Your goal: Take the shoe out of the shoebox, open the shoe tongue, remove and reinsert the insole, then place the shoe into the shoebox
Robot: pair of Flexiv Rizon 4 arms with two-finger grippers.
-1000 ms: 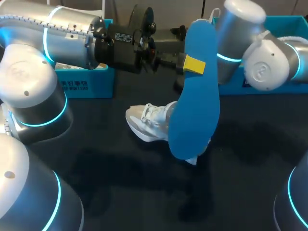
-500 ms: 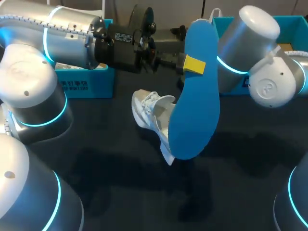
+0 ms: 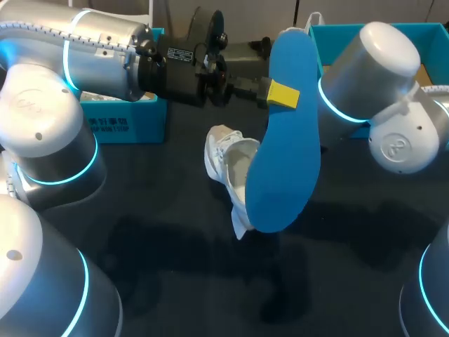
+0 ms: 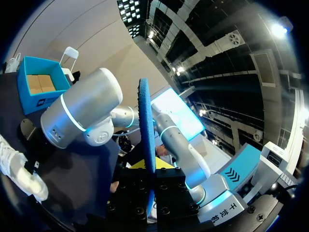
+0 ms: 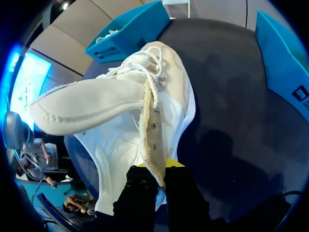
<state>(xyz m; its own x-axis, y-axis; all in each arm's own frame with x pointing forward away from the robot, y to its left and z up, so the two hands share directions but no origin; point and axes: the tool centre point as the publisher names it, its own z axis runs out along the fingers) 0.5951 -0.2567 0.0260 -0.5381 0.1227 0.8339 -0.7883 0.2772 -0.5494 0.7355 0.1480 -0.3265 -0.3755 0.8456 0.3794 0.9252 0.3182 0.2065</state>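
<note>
Shoe: white lace-up shoe, over the middle of the counter, tilted with one end pointing down; it looks lifted clear of the surface.
Tongue: the tongue is folded out wide to one side of the laces, leaving the opening bare.
Right jaws: clamped on the shoe's eyelet edge, one finger on each side of it, as the right wrist view shows; in the head view they are hidden behind the insole.
Insole: blue insole, out of the shoe and held up in the air, just beside the shoe and partly in front of it.
Left jaws: closed on the insole near its upper end, a yellow tip pressed on its face.
Boxes: left teal box behind the left arm; right teal box behind the right arm. The shoe is in neither.
</note>
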